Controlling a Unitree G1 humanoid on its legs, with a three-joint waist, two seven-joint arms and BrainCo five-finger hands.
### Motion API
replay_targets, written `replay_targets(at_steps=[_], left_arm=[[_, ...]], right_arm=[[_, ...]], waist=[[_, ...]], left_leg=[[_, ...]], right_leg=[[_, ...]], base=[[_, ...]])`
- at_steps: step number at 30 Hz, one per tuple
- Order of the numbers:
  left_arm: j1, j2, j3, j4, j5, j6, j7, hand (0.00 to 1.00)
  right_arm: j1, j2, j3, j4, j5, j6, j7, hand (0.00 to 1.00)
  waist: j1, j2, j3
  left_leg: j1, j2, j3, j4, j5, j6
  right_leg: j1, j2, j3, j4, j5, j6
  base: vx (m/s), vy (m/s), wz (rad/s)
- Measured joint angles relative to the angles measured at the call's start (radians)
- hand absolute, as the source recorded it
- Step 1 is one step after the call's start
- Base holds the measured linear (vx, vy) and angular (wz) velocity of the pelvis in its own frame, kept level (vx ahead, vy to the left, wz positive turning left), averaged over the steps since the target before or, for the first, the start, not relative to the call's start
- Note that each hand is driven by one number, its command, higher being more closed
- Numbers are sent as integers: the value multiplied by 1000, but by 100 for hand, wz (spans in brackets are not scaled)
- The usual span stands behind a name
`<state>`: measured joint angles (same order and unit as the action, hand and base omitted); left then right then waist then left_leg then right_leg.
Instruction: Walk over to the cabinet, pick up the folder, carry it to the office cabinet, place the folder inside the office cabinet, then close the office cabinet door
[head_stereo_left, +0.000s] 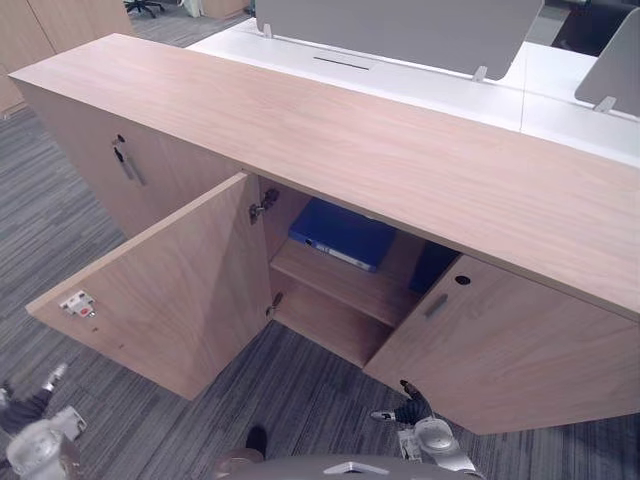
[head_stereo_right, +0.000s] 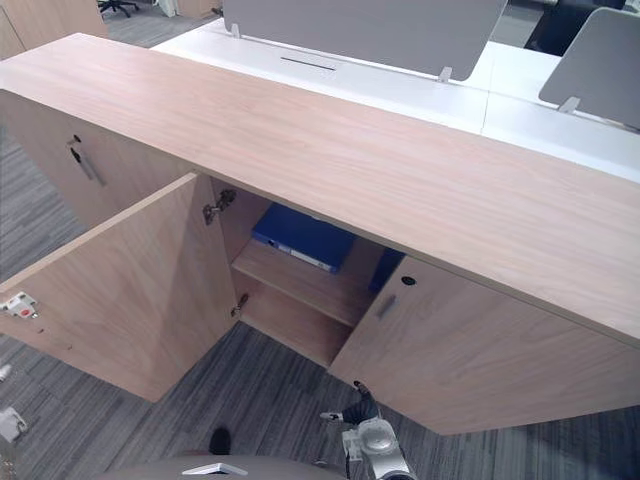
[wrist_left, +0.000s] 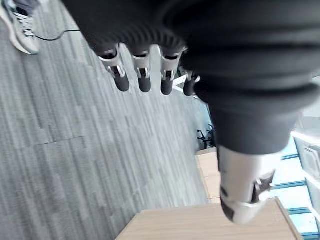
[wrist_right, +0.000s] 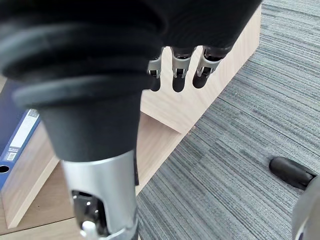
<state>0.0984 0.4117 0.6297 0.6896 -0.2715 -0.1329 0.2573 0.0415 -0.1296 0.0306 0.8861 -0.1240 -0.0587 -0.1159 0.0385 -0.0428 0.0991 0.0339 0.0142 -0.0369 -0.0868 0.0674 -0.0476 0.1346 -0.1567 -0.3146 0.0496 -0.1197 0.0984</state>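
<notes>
While both arms hang low over the grey carpet floor (head_stereo_left: 300, 400), neither hand carries anything: the right hand (wrist_right: 177, 75) has its fingers straight and loosely apart just in front of the cabinet's bottom edge, and the left hand (wrist_left: 143, 75) dangles with fingers relaxed and empty above bare carpet, a person's shoe (wrist_left: 20, 30) well apart from it.

Next come the two doors. The left door (head_stereo_left: 170, 290) is swung wide towards the robot, and the right door (head_stereo_left: 500, 350) is shut with its handle (head_stereo_left: 436, 305) facing out.

Between them, on the upper shelf (head_stereo_left: 345, 285), the blue folder (head_stereo_left: 340, 232) lies flat, its white-labelled spine towards the opening. It looks like a stiff board binder, fairly heavy if full and smooth-skinned, so it would slide easily on the wood. If it needs shifting, the spine edge is the place to grip, thumb on top and fingers beneath.

With the folder housed, closing is what remains. Each door is a rigid hinged panel that should swing lightly, best pushed flat-handed near its free edge, far from the hinges (head_stereo_left: 264, 207).

Above runs the long cabinet top (head_stereo_left: 350, 140), and beyond it a white table (head_stereo_left: 420, 85) with grey dividers (head_stereo_left: 400, 25).
</notes>
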Motion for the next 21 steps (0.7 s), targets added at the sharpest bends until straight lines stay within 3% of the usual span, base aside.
replay_targets(at_steps=[4, 12, 17, 21], left_arm=[[-13, 16, -8, -41, 5, -8, -1, 0], [-35, 71, -127, -139, 44, -23, -6, 0], [-28, 65, -234, -206, 61, -33, -45, 0], [-24, 49, -245, -207, 61, -34, -56, 0]], right_arm=[[6, 0, 1, -1, 0, -3, 3, 0], [16, -4, 1, -1, -1, -3, 5, 0], [2, -1, 5, 0, -3, -3, 7, 0], [0, 1, 5, 6, -40, -3, 7, 0]], waist=[[0, -4, -1], [14, -10, -4], [15, -8, -3], [14, -8, -3]], left_leg=[[-14, -4, -4, 0, -2, 2], [-19, -12, -6, 7, 2, -3], [-9, -12, 11, 7, 2, -3], [4, -10, 24, 1, 2, -2]], right_leg=[[-4, 5, 16, -18, 1, -2], [6, 6, 30, -32, 18, 8], [10, 6, 43, -32, 25, -2], [10, 5, 60, -32, 25, -3]], base=[[-17, -8, 5], [80, -19, 4], [-2, -7, -4], [-82, -9, -11]])
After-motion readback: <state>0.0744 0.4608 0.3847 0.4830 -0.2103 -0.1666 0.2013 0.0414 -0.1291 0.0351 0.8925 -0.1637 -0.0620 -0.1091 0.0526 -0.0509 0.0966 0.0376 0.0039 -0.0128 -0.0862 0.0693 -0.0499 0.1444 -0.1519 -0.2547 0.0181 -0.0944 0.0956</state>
